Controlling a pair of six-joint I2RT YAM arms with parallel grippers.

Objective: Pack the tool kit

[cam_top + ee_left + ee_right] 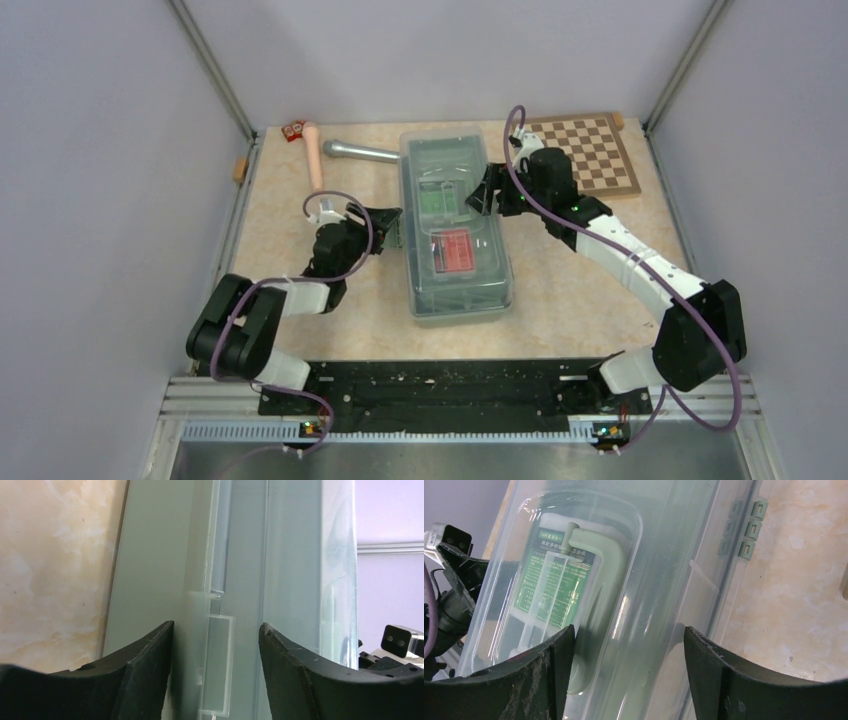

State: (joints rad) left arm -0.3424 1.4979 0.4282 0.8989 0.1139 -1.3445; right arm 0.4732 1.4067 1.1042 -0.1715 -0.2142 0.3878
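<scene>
The sage-green toolbox (455,230) lies mid-table with its translucent lid shut. A green box (438,200) and a red box (452,250) show through the lid. My left gripper (392,228) is open at the box's left wall (150,580), its jaws either side of a clear latch (220,665). My right gripper (483,195) is open over the lid's right edge (659,605), next to the green handle (594,570) and the green box's label (554,590). Pliers and screwdrivers are hidden.
A wooden chessboard (590,150) lies at the back right. A silver microphone (360,152), a beige handle (314,155) and small red blocks (293,130) lie at the back left. The box's hinges (749,530) face the right side.
</scene>
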